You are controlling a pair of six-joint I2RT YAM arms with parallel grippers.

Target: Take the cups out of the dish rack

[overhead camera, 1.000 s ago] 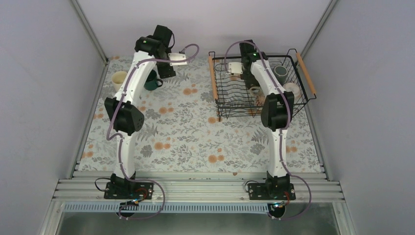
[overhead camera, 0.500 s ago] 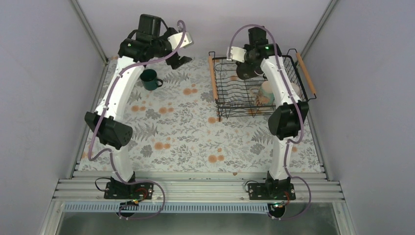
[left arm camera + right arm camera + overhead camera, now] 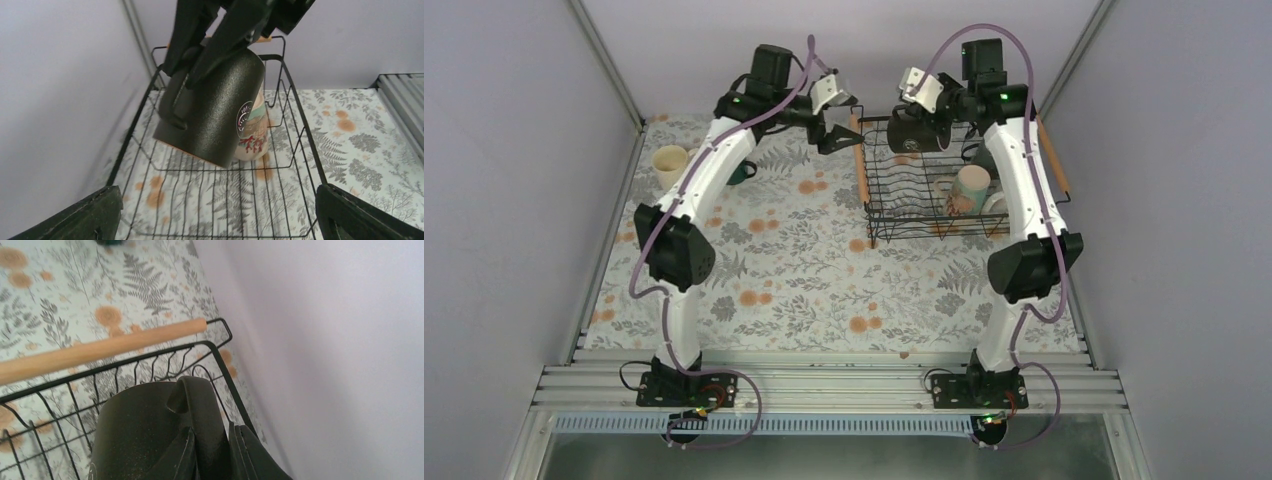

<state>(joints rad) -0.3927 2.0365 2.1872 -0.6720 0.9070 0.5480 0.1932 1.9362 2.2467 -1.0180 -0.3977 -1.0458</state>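
Note:
My right gripper (image 3: 927,112) is shut on the handle of the black mug (image 3: 913,133) and holds it tilted in the air over the far left corner of the dish rack (image 3: 871,205). In the right wrist view both fingers pinch the handle (image 3: 212,415). My left gripper (image 3: 837,133) is open and empty, just left of the rack, facing the black mug (image 3: 215,110). A red-patterned, mint-and-pink mug (image 3: 970,188) and a white one (image 3: 997,203) sit in the rack. A cream cup (image 3: 668,160) and a dark green mug (image 3: 744,172) stand on the table at the far left.
The rack has wooden bar handles on its left (image 3: 860,165) and right (image 3: 1051,150). Grey walls close in the back and both sides. The floral tablecloth (image 3: 824,280) covers the table in front of the rack.
My right gripper has lifted the black mug up out of the rack toward its far left corner. My left arm has swung right, away from the green mug, toward the rack.

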